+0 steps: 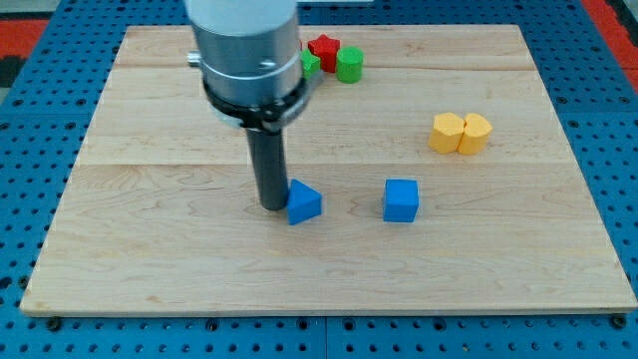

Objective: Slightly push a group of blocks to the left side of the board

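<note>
My tip (270, 206) rests on the board just left of a blue triangular block (304, 202), touching or nearly touching it. A blue cube (401, 199) sits further to the view's right. Two yellow blocks (461, 133) stand together at the right. At the view's top, a red star-shaped block (323, 49), a green cylinder (349, 65) and a green block (310, 66) are clustered; the arm partly hides the green block.
The wooden board (150, 229) lies on a blue perforated table (40, 120). The arm's grey body (246, 50) covers part of the board's top middle.
</note>
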### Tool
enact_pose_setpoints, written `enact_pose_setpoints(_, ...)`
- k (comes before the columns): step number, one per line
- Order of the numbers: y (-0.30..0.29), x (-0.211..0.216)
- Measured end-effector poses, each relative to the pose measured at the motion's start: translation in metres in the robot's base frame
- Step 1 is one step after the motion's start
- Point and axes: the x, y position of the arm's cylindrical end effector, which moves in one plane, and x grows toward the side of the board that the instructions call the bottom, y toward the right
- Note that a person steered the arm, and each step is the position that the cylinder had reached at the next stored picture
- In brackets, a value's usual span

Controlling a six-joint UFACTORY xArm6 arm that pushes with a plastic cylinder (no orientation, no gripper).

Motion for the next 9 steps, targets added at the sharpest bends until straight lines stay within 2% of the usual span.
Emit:
enact_pose_setpoints(2, 0.066, -0.007)
enact_pose_setpoints(3, 0.065, -0.012)
enact_pose_setpoints(4, 0.065, -0.064)
enact_pose_setpoints(5, 0.079, -0.141)
enact_pose_setpoints(6, 0.115, -0.22)
enact_pose_setpoints(7, 0.166, -0.262)
enact_pose_setpoints(8, 0.131, -0.249)
enact_pose_setpoints(9, 0.126, -0.229)
